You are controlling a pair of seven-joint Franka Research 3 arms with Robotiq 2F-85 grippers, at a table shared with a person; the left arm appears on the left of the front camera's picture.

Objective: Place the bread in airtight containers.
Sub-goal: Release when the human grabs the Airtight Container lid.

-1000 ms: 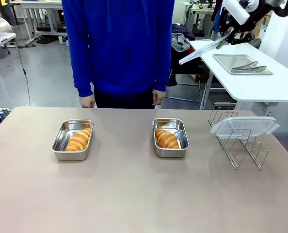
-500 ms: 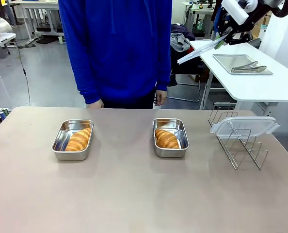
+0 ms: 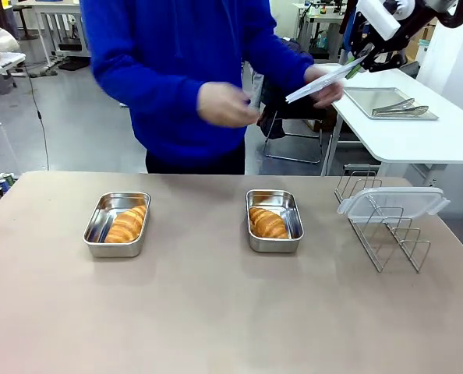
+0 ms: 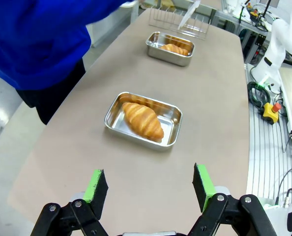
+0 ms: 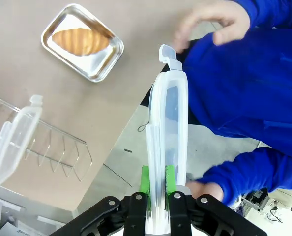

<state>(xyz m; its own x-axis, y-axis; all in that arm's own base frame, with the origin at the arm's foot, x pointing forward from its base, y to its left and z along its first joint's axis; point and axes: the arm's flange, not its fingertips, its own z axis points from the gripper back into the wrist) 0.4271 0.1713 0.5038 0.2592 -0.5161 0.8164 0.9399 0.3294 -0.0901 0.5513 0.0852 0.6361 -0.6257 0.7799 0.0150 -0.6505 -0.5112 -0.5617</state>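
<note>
Up at the far R of the table [image 3: 216,312], high above the wire rack [image 3: 403,243], the R arm is raised w/ wrist angled so the R gripper [image 5: 157,180] points toward the person. Its jaws are nearly shut, green pads pinching one short end of a translucent plastic lid [image 5: 168,123], held edge-on w/ the pull tab at the free end. Person's hand [image 3: 330,84] sits right by the lid near the gripped end; can't tell if touching. Other hand [image 3: 225,105] is up at chest height, blurred. L gripper [image 4: 149,184] hovers over the L table end, jaws wide apart, holding nothing, facing the L pan [image 4: 169,118]. Both pans are shiny steel, rect. w/ rounded corners & rolled rims, uncovered, one croissant in each: L croissant [image 4: 142,119] lies diagonal in its pan, R croissant [image 3: 267,224] in the R pan [image 3: 274,244] mid-table. Croissants are golden-brown, ridged. Second lid [image 3: 393,201], same frosted plastic, stands on edge, tilted, in the thin-wire rack, R of the R pan, apart from it.
</note>
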